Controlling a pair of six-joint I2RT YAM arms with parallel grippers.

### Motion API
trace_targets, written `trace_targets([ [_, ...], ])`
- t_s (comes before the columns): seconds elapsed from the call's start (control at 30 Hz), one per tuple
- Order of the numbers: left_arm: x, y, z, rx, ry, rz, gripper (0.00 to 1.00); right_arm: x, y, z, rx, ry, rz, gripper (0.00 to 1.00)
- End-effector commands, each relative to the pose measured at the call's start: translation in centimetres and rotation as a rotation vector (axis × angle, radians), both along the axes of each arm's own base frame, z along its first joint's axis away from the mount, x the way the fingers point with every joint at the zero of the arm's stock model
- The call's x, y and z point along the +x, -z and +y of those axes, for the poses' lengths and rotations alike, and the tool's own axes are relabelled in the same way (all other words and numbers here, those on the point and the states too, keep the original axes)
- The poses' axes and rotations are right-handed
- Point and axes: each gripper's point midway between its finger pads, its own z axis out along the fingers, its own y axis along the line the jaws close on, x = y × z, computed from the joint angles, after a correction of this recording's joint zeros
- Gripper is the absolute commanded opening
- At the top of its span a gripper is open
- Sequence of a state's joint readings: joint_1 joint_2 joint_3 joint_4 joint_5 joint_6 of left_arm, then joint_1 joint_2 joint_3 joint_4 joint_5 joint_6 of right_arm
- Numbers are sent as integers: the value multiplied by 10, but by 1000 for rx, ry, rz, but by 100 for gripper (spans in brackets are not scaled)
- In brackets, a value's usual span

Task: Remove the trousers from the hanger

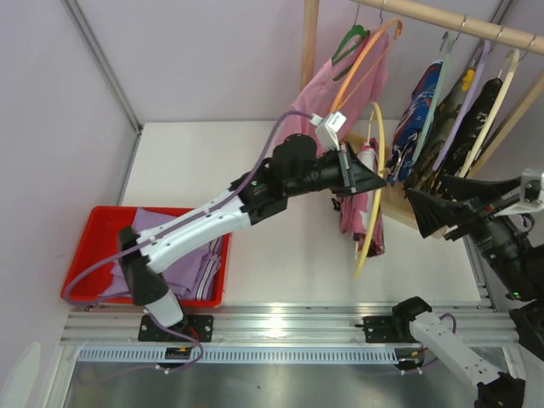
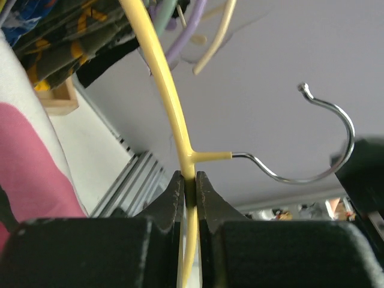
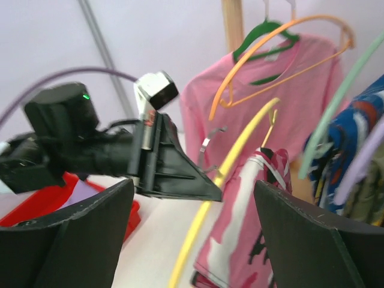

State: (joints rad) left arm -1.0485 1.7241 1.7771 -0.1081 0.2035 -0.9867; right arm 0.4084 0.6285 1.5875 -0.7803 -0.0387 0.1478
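Note:
My left gripper (image 1: 378,180) is shut on the yellow hanger (image 1: 375,191) at the top of its arch, beside the metal hook (image 2: 312,147), and holds it off the rail above the table. The jaws pinch the yellow rod (image 2: 191,180). The pink camouflage trousers (image 1: 355,197) hang draped over the hanger; they also show in the right wrist view (image 3: 252,222) next to the yellow hanger (image 3: 210,210). My right gripper (image 1: 416,211) is open and empty, to the right of the trousers and pointing at them.
A wooden rail (image 1: 442,19) at the back right holds a plain pink garment (image 1: 327,81) on a green hanger (image 1: 361,55) and several dark printed garments (image 1: 442,119). A red bin (image 1: 89,234) with folded lilac cloth (image 1: 183,255) sits at the left.

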Motion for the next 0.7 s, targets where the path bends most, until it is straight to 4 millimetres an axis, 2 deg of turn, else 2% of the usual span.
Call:
trace_targets([
  [0.0,-34,-143,85,-289,-38,-305,0,17,15,31,4,-119,82,87],
  [0.03,-35,-149,98,-297,-58,-315,0,20,19,38,25,-145,113,87],
  [0.17,-30,-149,122,-299,-118,-286,0,29,26,64,60,-259,157,86],
  [0.23,-30,-159,136,-323,-136,-283,0,33,30,77,95,-315,173,86],
  [0.33,-22,-154,147,-290,-191,-235,0,33,32,98,143,-434,197,85],
  [0.4,-20,-158,161,-300,-248,-218,0,34,32,109,157,-493,208,84],
  [0.43,-12,-147,163,-288,-293,-185,0,31,28,114,172,-534,197,83],
  [0.5,-10,-152,178,-320,-349,-164,0,32,26,119,186,-560,196,82],
  [0.53,-2,-138,179,-303,-388,-141,0,32,22,121,190,-572,183,82],
  [0.57,-3,-142,186,-335,-405,-126,0,34,24,125,192,-586,197,82],
  [0.6,1,-131,186,-327,-423,-100,0,32,23,128,190,-604,199,82],
  [0.67,4,-138,196,-386,-464,-74,0,33,26,135,183,-619,205,81],
])
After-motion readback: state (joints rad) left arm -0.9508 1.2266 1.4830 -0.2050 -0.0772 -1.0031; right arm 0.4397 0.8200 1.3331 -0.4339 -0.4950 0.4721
